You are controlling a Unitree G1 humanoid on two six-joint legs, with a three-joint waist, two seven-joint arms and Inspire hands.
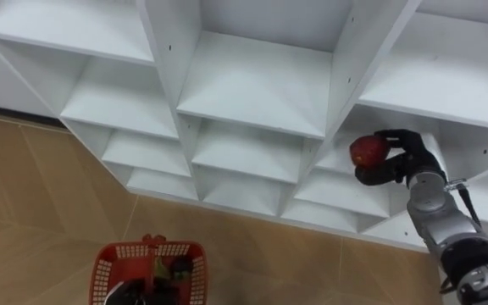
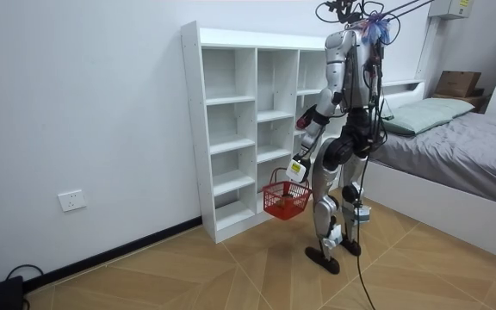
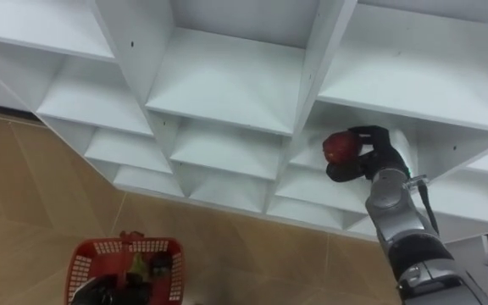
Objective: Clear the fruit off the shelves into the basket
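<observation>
A bed [image 2: 476, 168] with a grey cover stands at the room view's right, a pale pillow [image 2: 427, 112] at its head; a cardboard box [image 2: 459, 83] sits behind it; a white socket [image 2: 73, 201] is low on the wall; the floor [image 2: 205, 277] is wood-patterned.

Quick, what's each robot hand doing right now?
Left robot hand: closed on the red basket's handle.
Right robot hand: closed, holding a red fruit.
</observation>
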